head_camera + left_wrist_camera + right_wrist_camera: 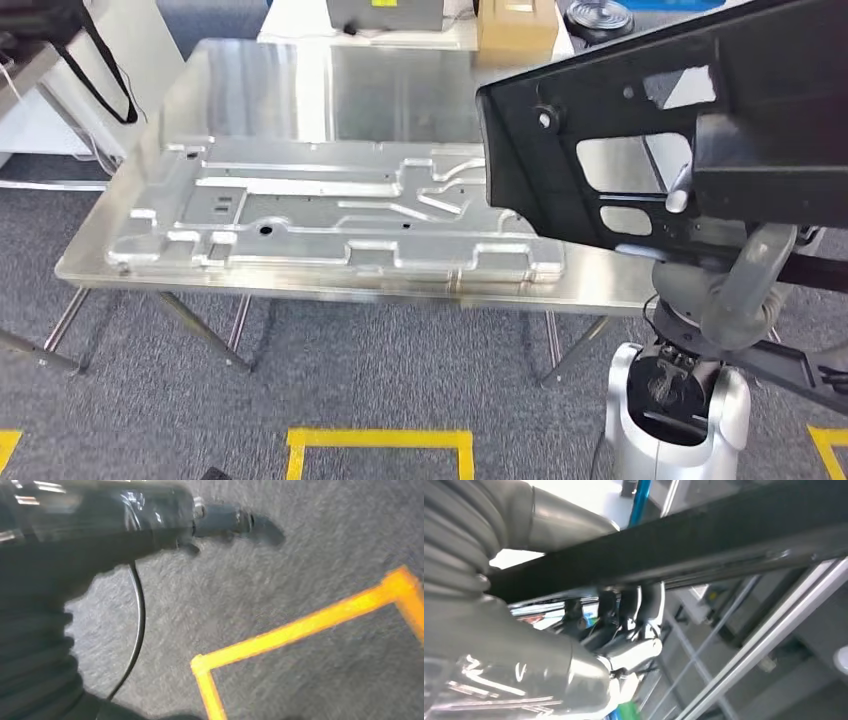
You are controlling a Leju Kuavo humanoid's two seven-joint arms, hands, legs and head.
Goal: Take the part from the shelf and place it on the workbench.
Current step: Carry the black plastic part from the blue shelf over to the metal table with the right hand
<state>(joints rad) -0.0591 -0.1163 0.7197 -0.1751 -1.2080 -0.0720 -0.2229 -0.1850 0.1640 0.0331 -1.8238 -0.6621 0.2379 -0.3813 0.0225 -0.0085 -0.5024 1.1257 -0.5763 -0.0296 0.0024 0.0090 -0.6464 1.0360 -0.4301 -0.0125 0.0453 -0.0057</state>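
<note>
A large black frame-shaped part (640, 130) with cut-out windows hangs tilted in the air over the right end of the steel workbench (300, 90). My right hand (682, 196) grips it from underneath, a silver finger showing through one window. In the right wrist view the hand (626, 625) curls its fingers (649, 602) around the part's dark edge (704, 540). The ribbed cover of my left hand (35, 665) hangs over the grey carpet, and its fingers are not plain to see.
A big machined aluminium plate (330, 215) lies across the bench's front half. A cardboard box (516, 25) and a grey device (385, 12) stand behind the bench. Yellow tape (380, 440) marks the carpet in front of it. A white table (130, 50) stands at the far left.
</note>
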